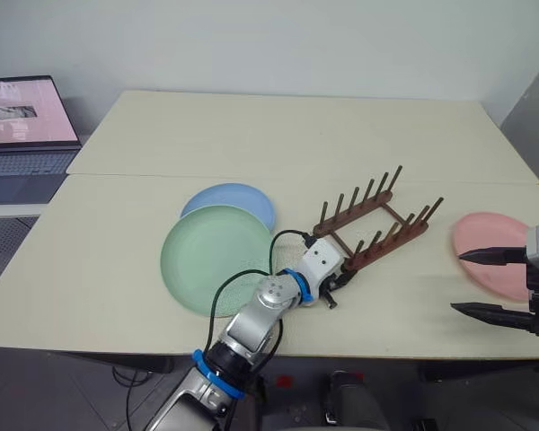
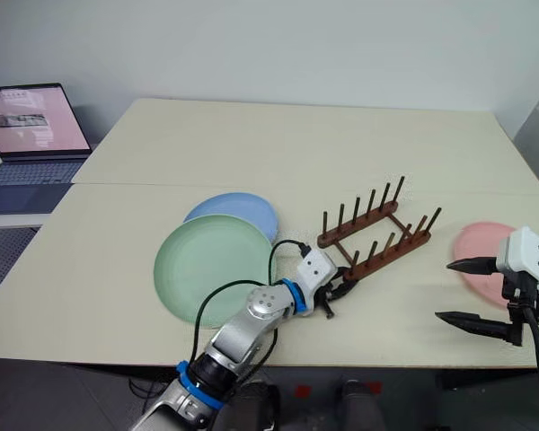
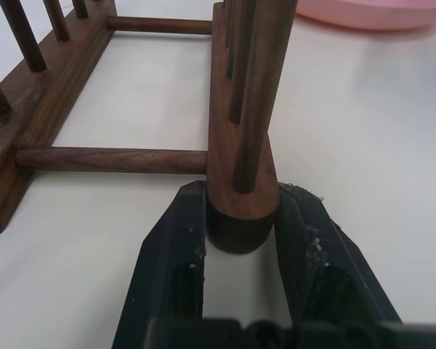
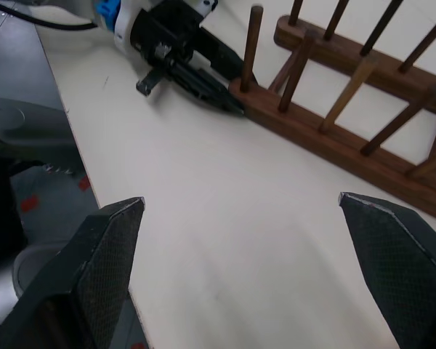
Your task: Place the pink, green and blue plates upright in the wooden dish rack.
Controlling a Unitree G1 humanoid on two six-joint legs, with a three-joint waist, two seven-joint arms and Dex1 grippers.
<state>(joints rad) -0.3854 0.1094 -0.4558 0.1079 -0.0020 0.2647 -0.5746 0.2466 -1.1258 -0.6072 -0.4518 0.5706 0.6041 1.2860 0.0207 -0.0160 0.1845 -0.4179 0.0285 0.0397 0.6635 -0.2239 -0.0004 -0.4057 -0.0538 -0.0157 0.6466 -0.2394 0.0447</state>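
While the rack (image 1: 375,222) lies empty on the table (image 1: 117,269), slanting from near centre out toward the far right, its near end sits between the left gripper's (image 3: 241,218) two fingers. Seen from the left wrist, both black fingers (image 3: 176,240) press against the rounded end of one base bar, just below its first peg, so that gripper is closed onto the rack. A crossbar joins this bar to the second one beside it.

Left of the rack, the green plate (image 1: 214,259) lies flat, its far edge overlapping the blue plate (image 1: 234,199) behind it. Neither plate touches the rack. On the other side, well apart from the rack, the pink plate (image 1: 487,247) lies flat near the table's right edge.

Over that pink plate hangs the right gripper (image 1: 481,283), its fingers spread wide and holding nothing; the right wrist view looks between them across bare tabletop toward the rack and the left gripper.

At the far left, off the table, an open laptop (image 1: 27,135) shows a pink screen.
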